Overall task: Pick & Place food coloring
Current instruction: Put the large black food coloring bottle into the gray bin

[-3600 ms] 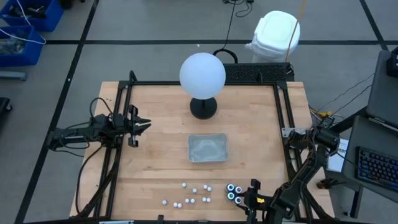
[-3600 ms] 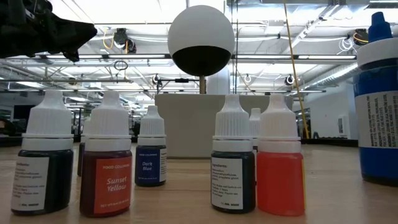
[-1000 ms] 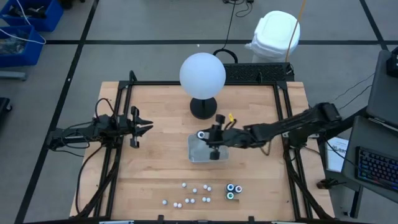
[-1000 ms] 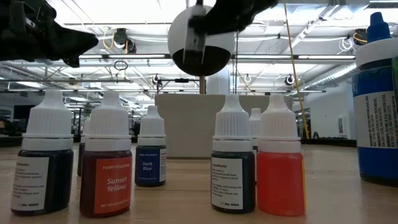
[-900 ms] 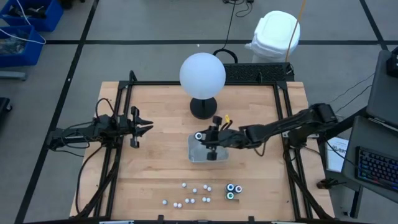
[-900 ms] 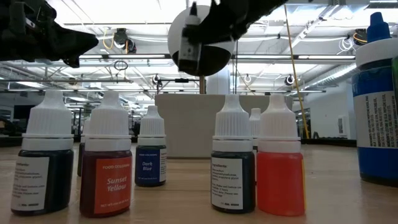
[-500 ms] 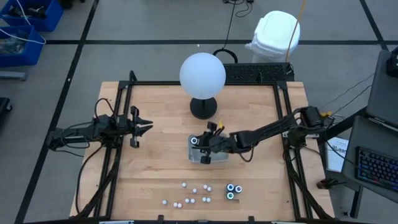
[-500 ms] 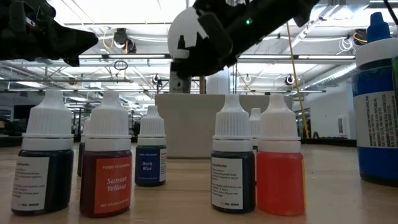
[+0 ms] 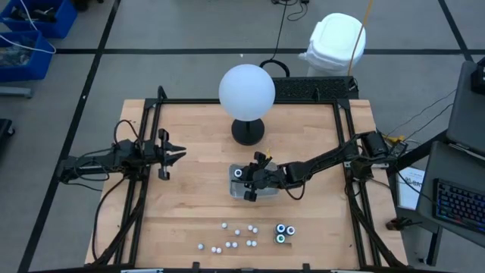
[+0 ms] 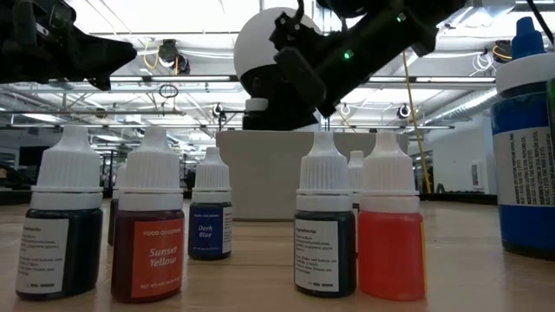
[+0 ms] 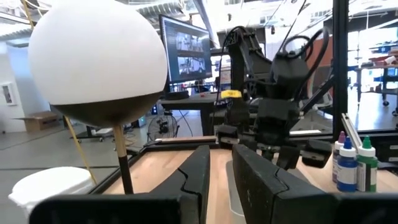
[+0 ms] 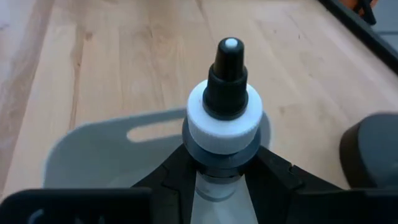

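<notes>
right gripper [image 9: 244, 182] held over tray [image 9: 267, 172] — fingers clamp bottle [image 12: 224, 118] | labels: "Sunset Yellow" [image 10: 148, 236], "Dark Blue" [image 10: 211, 216]

I count ten small white-capped bottles [image 9: 237, 232] in the loose cluster at the near edge of the table, though from overhead a couple sit so close together that I could be off by one. Beside them I get three larger dark bottles [image 9: 281, 227] standing together. A fourth larger bottle [image 12: 224, 115] is the only one off the table, pinched in the right gripper [image 12: 222, 167]. That makes fourteen bottles as I read it. From table height only seven small ones and one large blue one show. There is one clear tray [image 9: 233, 191], one white globe [image 9: 246, 89], and two arms.
</notes>
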